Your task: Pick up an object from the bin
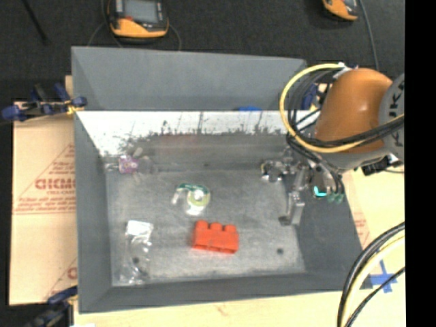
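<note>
My gripper (291,215) hangs low over the right part of the bin floor, with nothing seen in it. The nearest loose thing is an orange-red toy brick (214,238), lying flat to the gripper's lower left and well apart from it. Further left and a little higher lies a small clear roll with green and white on it (192,197). A tiny dark speck (279,253) sits on the floor just below the gripper.
A crumpled clear plastic bag with a white label (138,231) lies at the left, with another clear scrap (133,271) near the front left corner. A small purple piece (127,163) sits at the back left wall. The arm's orange dome and cables overhang the right rim.
</note>
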Controlling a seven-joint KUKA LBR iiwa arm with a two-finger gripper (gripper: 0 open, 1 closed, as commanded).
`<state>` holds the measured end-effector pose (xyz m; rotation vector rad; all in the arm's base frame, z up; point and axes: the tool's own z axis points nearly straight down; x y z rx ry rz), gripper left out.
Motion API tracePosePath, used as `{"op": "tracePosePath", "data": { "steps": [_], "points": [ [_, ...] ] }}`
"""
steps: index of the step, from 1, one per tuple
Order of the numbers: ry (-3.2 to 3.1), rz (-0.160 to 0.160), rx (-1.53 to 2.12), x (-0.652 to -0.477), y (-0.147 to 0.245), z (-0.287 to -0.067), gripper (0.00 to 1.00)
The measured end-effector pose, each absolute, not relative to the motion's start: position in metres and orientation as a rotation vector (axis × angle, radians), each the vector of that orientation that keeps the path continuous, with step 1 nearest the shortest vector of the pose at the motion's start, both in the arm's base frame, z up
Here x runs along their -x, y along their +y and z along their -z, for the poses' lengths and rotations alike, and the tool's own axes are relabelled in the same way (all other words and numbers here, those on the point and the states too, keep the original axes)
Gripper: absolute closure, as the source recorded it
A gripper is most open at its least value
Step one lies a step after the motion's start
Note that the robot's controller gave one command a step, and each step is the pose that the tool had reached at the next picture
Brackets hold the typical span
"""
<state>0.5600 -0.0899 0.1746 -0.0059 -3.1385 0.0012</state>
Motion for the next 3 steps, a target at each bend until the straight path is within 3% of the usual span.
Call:
{"op": "tracePosePath", "data": {
  "steps": [1, 2, 3],
  "points": [
    [-3.117, 0.004, -0.372, -0.515, 0.016, -0.109, 0.00],
    [-3.120, 0.002, -0.362, -0.533, 0.027, -0.068, 0.00],
    [-3.121, -0.001, -0.366, -0.533, 0.026, -0.070, 1.00]
  ]
}}
